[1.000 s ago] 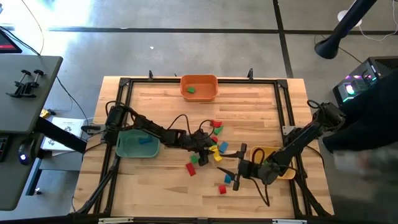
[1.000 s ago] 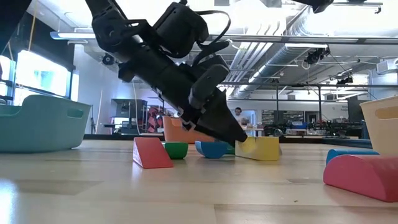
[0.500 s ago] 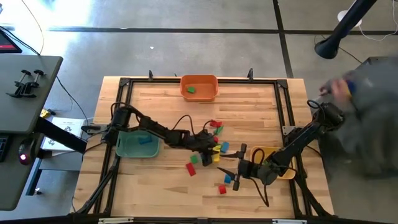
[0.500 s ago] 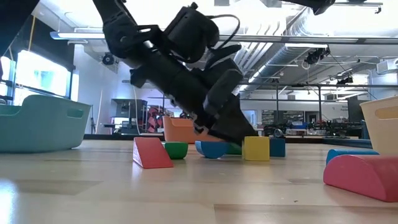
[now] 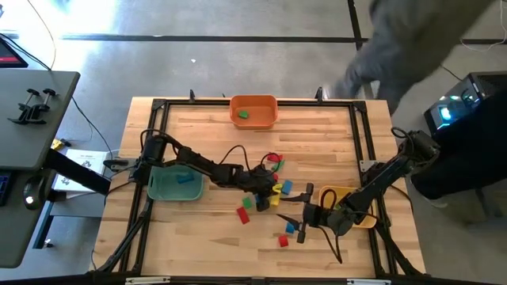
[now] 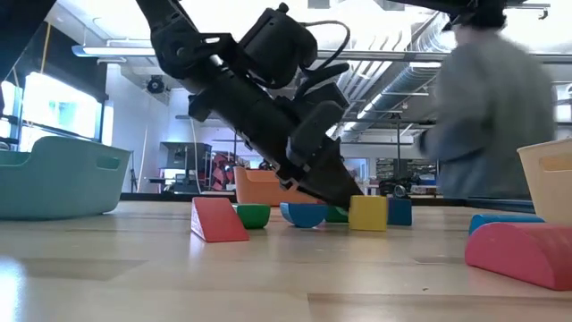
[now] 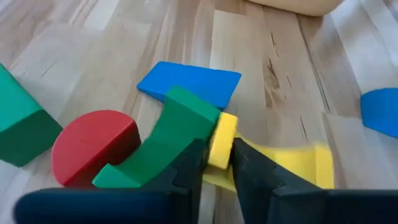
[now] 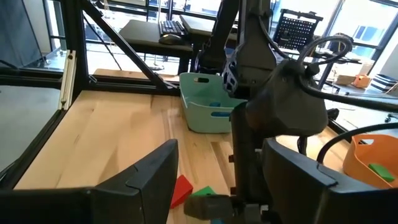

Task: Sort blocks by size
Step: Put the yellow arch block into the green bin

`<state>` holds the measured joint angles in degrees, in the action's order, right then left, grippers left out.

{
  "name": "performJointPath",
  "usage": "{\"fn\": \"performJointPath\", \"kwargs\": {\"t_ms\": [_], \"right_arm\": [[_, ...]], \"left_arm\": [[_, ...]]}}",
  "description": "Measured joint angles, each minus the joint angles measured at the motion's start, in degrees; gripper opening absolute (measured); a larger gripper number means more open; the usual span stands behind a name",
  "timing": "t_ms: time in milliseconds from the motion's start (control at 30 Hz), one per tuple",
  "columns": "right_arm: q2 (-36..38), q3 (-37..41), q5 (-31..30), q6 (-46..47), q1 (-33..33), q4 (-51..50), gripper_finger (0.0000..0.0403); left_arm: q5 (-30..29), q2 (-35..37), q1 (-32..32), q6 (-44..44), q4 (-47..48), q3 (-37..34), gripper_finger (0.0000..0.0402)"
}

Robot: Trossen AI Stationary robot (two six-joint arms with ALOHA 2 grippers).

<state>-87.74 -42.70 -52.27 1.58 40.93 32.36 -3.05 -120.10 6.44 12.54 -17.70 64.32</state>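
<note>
Coloured blocks lie scattered mid-table: a red one (image 5: 275,158), a green arch (image 7: 168,140), a red half-round (image 7: 93,146), a blue slab (image 7: 189,84), a red wedge (image 6: 217,220) and others. My left gripper (image 5: 272,190) reaches into the cluster and is shut on a yellow block (image 7: 222,140). My right gripper (image 5: 291,221) is open and empty, hovering near a blue block (image 5: 290,228) and a red block (image 5: 283,240) toward the near edge. My left gripper pinches the yellow block's narrow end (image 7: 222,134) between its two fingertips (image 7: 191,163). The fingers slant down from the table's left. In the low view the yellow block (image 6: 368,213) stands with its underside on the table, right beside the fingertips.
An orange bin (image 5: 253,111) holding a green block stands at the far edge, a teal bin (image 5: 174,184) holding a blue block at the left, and a yellow bin (image 5: 354,207) under my right arm. A person moves beyond the table's far right corner (image 5: 396,39).
My left gripper has moved a little toward the table's right edge in the cluster. The yellow block, tilted at first, now stands square on the table. A person has walked along the table's right side toward its far edge.
</note>
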Motion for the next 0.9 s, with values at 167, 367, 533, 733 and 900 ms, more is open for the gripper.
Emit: {"fn": "performJointPath", "kwargs": {"t_ms": [167, 367, 533, 733, 900], "right_arm": [[0.00, 0.00, 0.00, 0.40, 0.02, 0.00, 0.0222], [-0.02, 0.00, -0.02, 0.97, 0.00, 0.02, 0.0222], [-0.02, 0.00, -0.02, 0.99, 0.00, 0.02, 0.0222], [-0.02, 0.00, 0.21, 1.31, -1.16, 0.00, 0.0222], [-0.02, 0.00, 0.52, 1.53, -3.00, 0.02, 0.0222]], "left_arm": [[0.03, 3.15, 0.03, -2.14, 4.69, -0.03, 0.0017], [-0.18, 8.44, 0.65, -5.40, 9.47, -0.01, 0.0009], [-4.19, 16.31, 2.13, -9.97, 20.14, -0.02, 0.0009], [-23.78, 29.96, 8.76, -5.83, 44.19, 0.02, 0.0009], [-39.02, 39.86, 20.47, 18.69, 69.94, 0.06, 0.0008]]}}
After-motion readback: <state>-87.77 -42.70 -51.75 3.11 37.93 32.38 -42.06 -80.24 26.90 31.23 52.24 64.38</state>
